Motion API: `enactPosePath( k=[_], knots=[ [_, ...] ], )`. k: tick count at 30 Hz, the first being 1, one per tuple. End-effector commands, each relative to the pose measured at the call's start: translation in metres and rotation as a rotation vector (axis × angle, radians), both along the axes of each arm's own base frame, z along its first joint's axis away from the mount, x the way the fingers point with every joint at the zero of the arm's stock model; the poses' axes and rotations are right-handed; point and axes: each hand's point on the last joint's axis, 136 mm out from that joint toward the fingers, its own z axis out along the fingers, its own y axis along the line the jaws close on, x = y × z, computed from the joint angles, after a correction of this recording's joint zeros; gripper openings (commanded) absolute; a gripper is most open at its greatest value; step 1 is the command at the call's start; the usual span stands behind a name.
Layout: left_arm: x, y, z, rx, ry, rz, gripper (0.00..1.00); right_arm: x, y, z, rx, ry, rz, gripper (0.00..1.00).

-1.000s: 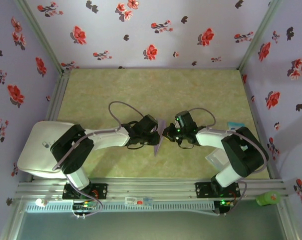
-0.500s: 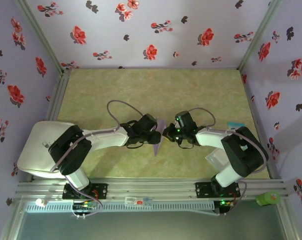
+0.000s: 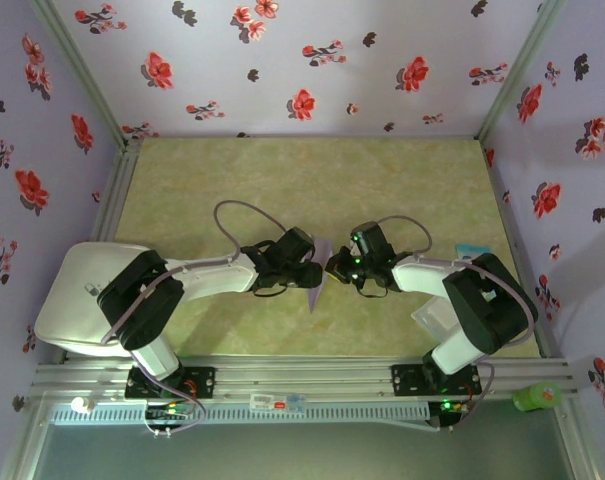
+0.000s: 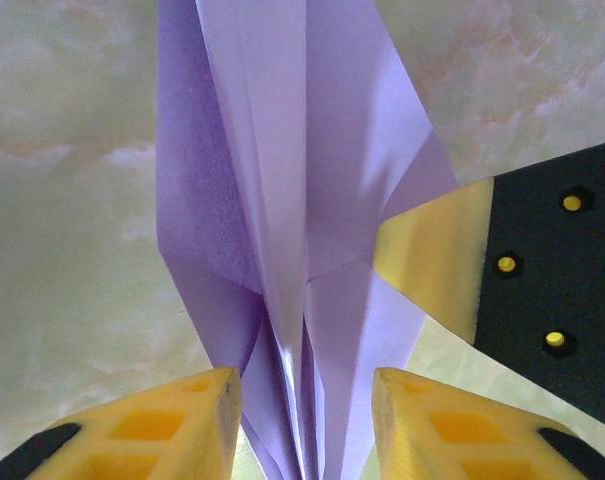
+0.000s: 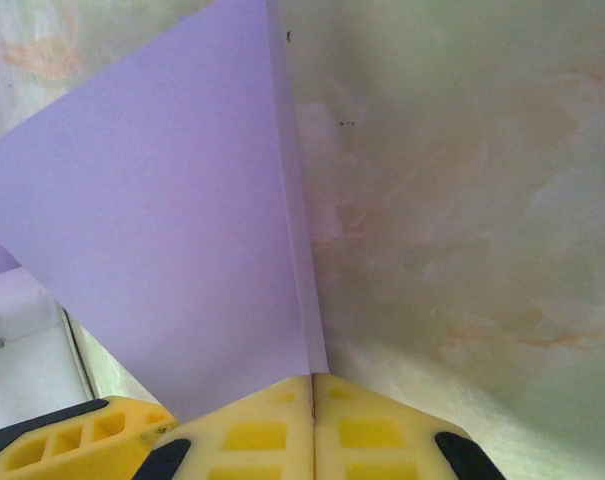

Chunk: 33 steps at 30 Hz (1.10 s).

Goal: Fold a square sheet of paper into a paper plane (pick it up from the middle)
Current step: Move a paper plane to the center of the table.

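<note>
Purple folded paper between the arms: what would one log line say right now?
pale lavender folded paper plane: between grippers | right gripper: shut on its edge | left gripper: open, astride centre fold

Soft, even light; shadow darkens the left folds of the paper plane (image 4: 207, 200), close-ups slightly blurred.

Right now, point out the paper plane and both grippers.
paper plane (image 4: 282, 200): left wrist view, on its centre fold.
left gripper (image 4: 305, 400): left wrist view, midway between its yellow fingers.
right gripper (image 5: 312, 392): right wrist view, where its shut fingers meet.
</note>
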Motion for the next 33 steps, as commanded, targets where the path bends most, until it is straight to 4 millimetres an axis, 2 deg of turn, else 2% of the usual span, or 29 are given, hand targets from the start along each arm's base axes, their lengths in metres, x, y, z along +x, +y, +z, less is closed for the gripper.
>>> enactPosePath(
  k=[1,6,11,16,24,33],
  knots=[
    [0.005,-0.003,0.001,0.000,-0.003,0.005,0.40,-0.002,0.002,-0.005,-0.006,0.003,0.013,0.06],
    [0.005,-0.003,0.001,-0.003,-0.003,0.004,0.42,-0.002,0.001,-0.007,-0.009,0.005,0.015,0.06],
    [0.009,-0.004,0.014,-0.029,-0.055,-0.004,0.47,-0.003,0.002,-0.008,-0.005,0.008,0.015,0.06],
    [0.014,-0.008,0.017,-0.024,-0.077,-0.026,0.47,-0.003,0.002,-0.009,-0.007,0.009,0.013,0.06],
    [0.018,-0.004,0.006,-0.004,-0.053,-0.006,0.47,-0.003,0.002,-0.008,-0.003,0.005,0.013,0.06],
    [0.005,-0.005,-0.005,-0.038,0.032,0.009,0.43,-0.003,0.001,-0.008,-0.006,0.005,0.009,0.06]
  ],
)
